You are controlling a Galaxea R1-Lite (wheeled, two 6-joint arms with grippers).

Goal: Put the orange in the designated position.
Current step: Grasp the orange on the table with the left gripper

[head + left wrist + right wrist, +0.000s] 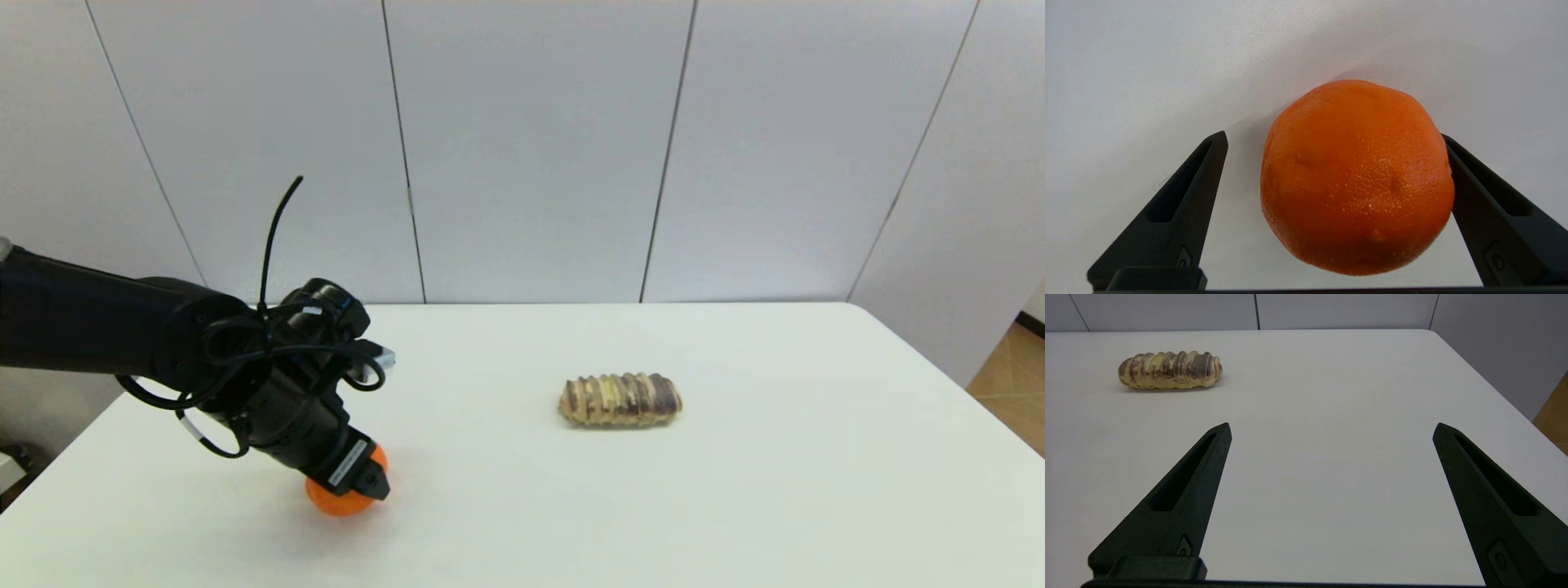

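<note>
The orange point(335, 500) rests on the white table point(522, 523) at the near left. My left gripper point(359, 486) reaches down over it, partly covering it in the head view. In the left wrist view the orange point(1357, 179) sits between the fingers of the open left gripper point(1333, 136): one finger point(1486, 204) is at its skin, the other point(1184, 204) stands apart from it. No mark on the tabletop shows the designated position. My right gripper point(1332, 424) is out of the head view and hangs open and empty over the table's right side.
A ridged brown-and-cream bread roll point(620, 400) lies right of the table's middle, also in the right wrist view point(1169, 370). Grey wall panels stand behind the table's far edge. The right table edge drops to a wooden floor point(1012, 384).
</note>
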